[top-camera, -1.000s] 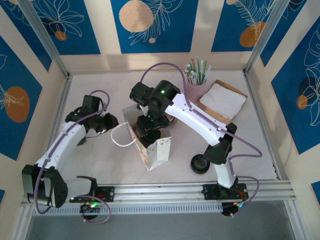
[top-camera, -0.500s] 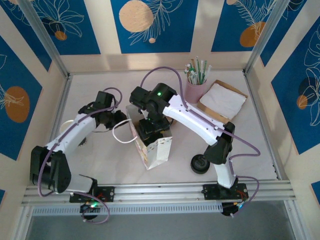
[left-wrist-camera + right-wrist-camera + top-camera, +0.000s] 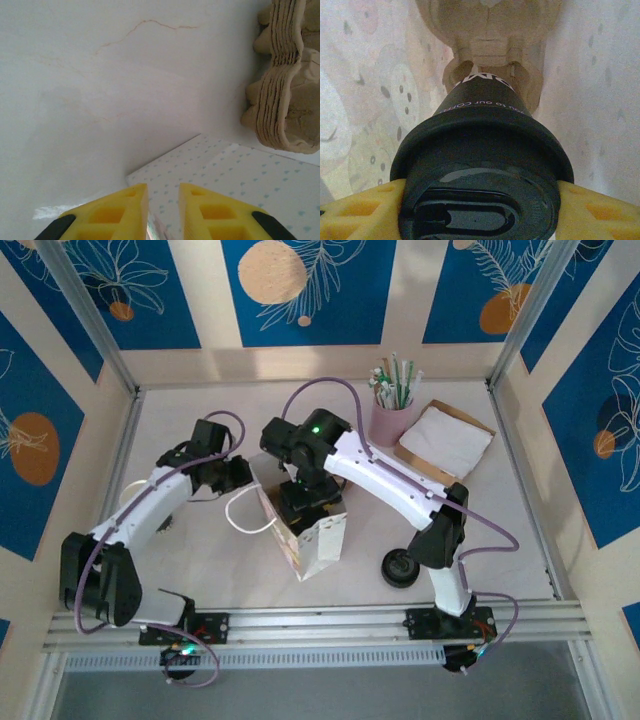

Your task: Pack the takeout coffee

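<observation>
Both arms wore white shells over their long links, the left arm (image 3: pixel 150 505) and the right arm (image 3: pixel 385 472) alike, with black housings at the joints. Lilac cables (image 3: pixel 322 382) looped loosely along each. A small green light (image 3: pixel 318 426) glowed on a black joint of the right arm. The left gripper (image 3: pixel 163 192) and the right gripper (image 3: pixel 477 210) had yellow plastic fingers (image 3: pixel 117 212), moulded with rectangular pockets and black at the outer corners.

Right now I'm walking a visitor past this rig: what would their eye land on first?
The right gripper reaches into the patterned paper bag at the centre, its yellow fingers clamping the black-lidded takeout coffee above a pulp cup carrier. Next, the pink cup of straws at the back right.
</observation>
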Robot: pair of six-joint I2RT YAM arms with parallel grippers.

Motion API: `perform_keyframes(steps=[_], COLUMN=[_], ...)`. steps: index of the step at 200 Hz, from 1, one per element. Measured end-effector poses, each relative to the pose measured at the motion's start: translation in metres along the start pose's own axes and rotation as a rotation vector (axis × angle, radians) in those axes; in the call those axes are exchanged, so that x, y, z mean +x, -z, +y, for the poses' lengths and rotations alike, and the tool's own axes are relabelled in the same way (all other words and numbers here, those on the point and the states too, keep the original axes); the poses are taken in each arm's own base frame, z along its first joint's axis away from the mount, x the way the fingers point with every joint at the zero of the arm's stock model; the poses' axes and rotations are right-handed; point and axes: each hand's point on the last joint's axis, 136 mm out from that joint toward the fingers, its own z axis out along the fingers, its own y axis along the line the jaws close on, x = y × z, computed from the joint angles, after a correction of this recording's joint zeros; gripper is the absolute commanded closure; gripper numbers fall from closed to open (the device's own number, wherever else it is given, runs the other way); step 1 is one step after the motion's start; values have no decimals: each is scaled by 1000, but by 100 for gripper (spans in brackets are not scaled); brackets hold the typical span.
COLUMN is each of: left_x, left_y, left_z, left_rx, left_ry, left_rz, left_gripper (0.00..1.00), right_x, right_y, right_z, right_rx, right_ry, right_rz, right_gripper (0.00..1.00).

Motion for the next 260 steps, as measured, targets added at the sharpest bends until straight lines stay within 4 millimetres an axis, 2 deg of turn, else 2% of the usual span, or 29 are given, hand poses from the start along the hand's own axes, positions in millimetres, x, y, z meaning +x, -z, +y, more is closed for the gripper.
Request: perform_keyframes(steps=[32,221,260], left_x=[-2,-3,-2], left_y=[8,8,8], left_z=[0,-1,0], left_rx=[-2,-2,-2], left_ry=[-8,-8,-8], left_rz=[-24,-25,-25], left_gripper=[77,77,77], right_x=[3,3,-4], right_y=[-6,-6,-4], right_z=[-2,-3,-5], right_rx=[12,13,32], right_ry=[0,14,16], right_rz=[21,22,-6], right_gripper=[44,45,45])
